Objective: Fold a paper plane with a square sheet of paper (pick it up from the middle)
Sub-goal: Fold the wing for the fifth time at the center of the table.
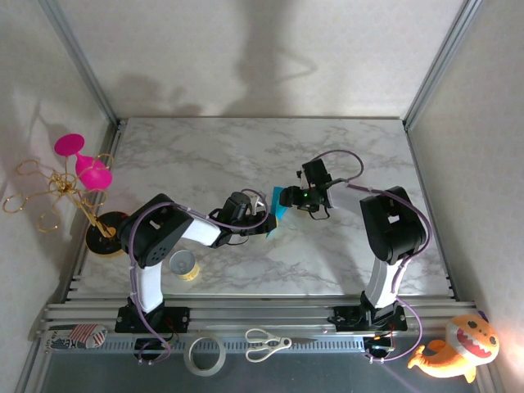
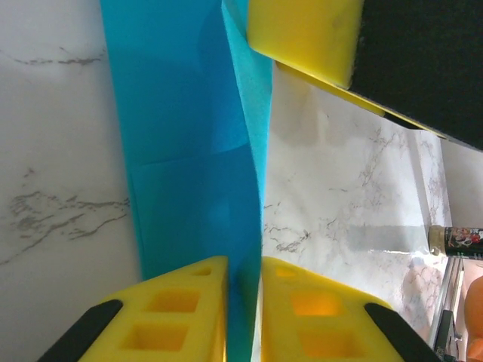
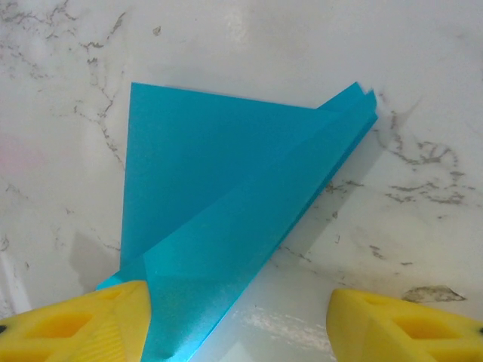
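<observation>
Overhead: the paper (image 1: 277, 206) is sitting near the middle of the table (image 1: 205, 155), folded and partly upright. The left claw (image 1: 264, 221) is at its 8 o'clock side and the right claw (image 1: 288, 199) at its 2 o'clock side. Left wrist: the paper (image 2: 181, 136) is lying mostly flat, running 12 to 6 o'clock, its lower end sitting in the narrow gap of the left claw (image 2: 243, 264). The fingers are nearly together, but I cannot tell whether they are pinching it. A finger (image 2: 302, 30) of the right claw is showing at 1 o'clock, just beside the paper's top. Right wrist: the right claw (image 3: 238, 298) is standing wide apart, gripping nothing. The paper (image 3: 226, 196) is showing as a triangle, one corner overlapping the 7 o'clock finger, its layers slightly staggered at the 1 o'clock tip. Judgement: no crease is being set. Squaring those layers first looks best, then pressing along the fold while one claw is anchoring the paper.
</observation>
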